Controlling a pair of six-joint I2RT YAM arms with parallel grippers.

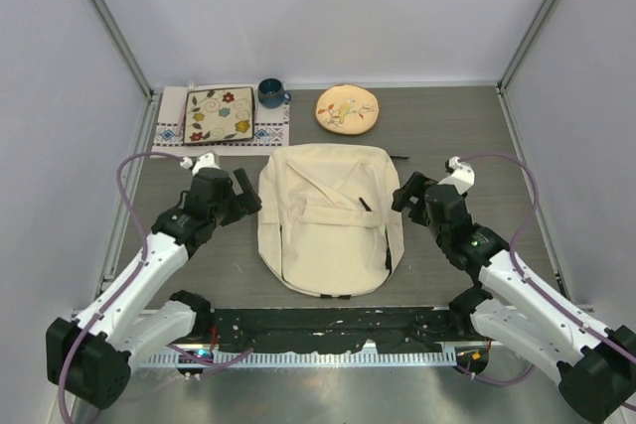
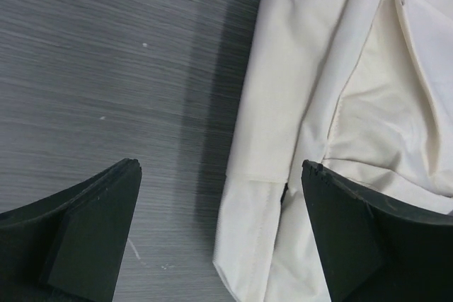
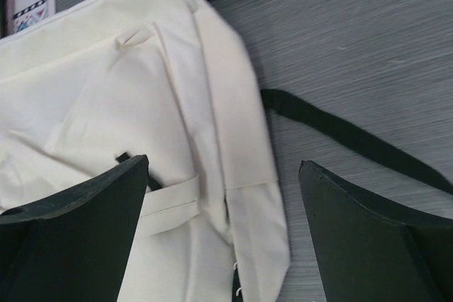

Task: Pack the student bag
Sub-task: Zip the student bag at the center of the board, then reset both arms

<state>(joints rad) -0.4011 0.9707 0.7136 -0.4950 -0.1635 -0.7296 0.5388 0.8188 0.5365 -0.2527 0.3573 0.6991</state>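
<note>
Now the student bag (image 1: 328, 220) lies flat between the left hand (image 1: 246, 194) and right hand (image 1: 405, 193) (both spread wide).

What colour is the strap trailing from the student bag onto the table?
The strap is black, against the cream student bag. It shows clearest in the right wrist view.

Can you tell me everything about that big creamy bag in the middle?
The student bag is a big cream backpack of soft, wrinkly cloth. It lies flat in the middle of the grey table. Its upper face has cream bands across it, and a black strap trails off one side. Only the table seems to touch it.
</note>
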